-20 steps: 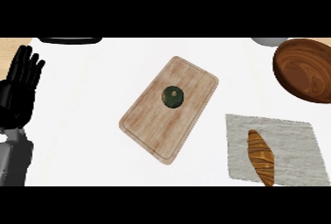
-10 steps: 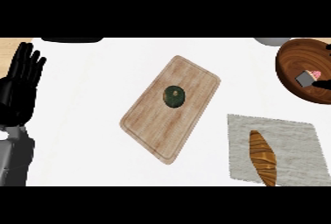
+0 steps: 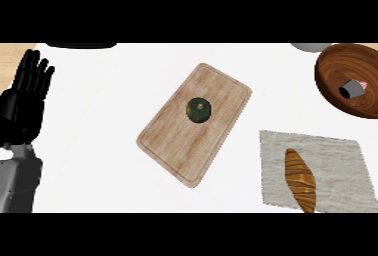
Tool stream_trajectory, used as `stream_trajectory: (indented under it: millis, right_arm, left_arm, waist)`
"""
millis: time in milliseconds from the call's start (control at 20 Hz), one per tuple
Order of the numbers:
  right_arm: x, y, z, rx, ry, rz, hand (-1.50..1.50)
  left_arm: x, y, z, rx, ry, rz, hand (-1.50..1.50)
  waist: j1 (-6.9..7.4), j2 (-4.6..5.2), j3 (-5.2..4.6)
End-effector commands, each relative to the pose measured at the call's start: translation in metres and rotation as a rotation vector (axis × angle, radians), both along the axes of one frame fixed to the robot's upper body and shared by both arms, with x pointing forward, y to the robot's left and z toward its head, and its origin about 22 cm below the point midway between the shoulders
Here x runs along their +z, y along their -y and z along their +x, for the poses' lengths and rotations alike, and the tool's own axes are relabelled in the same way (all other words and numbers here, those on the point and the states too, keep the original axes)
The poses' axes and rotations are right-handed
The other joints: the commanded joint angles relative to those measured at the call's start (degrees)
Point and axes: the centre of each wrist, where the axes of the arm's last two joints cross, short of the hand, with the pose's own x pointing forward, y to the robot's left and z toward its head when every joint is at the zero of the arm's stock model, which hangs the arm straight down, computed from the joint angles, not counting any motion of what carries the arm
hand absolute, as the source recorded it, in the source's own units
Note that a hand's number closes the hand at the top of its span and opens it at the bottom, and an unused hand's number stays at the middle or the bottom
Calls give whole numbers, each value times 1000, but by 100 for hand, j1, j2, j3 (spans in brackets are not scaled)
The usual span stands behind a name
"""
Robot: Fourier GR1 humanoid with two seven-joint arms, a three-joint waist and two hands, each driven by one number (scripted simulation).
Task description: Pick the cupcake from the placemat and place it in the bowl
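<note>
Change since a second ago: the wooden bowl (image 3: 353, 80) was empty, then a small grey-and-pink object showed up in it; now it sits in nearly the same spot inside the bowl, turned a little. That's your cupcake (image 3: 354, 88) by my read: lying on its side, dark opening facing you, grey wrapper, pinkish top toward the bowl's right wall. So the place step looks done.

Relative to the bowl: the placemat (image 3: 336, 160) is just below it, and holds only a brown, striped, elongated bread-like item (image 3: 300, 181), no cupcake. The cutting board (image 3: 195, 129) with a dark green round thing (image 3: 198, 110) on it is down-left of the bowl.

Left hand (image 3: 22, 105) is far left of the bowl, fingers straight up, holding nothing, resting. Right hand isn't visible anywhere.
</note>
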Motion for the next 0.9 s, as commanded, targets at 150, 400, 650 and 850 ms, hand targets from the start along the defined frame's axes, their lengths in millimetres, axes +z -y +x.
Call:
stream_trajectory:
  millis: [150,400,650,850]
  right_arm:
    - [23,55,-48,-173,108,136,-150]
    - [15,92,-101,-169,173,144,-150]
    - [9,114,-142,-154,182,173,-150]
    - [14,124,-160,-128,173,197,-150]
  left_arm:
    - [-1,-1,-11,-13,-4,6,0]
    - [6,-8,-5,13,18,1,0]
    - [-10,-6,-11,12,-9,-18,0]
    - [-3,-7,-11,24,5,0,0]
  waist:
    - [32,-15,8]
    - [-66,18,34]
    - [-117,13,40]
    - [-81,5,47]
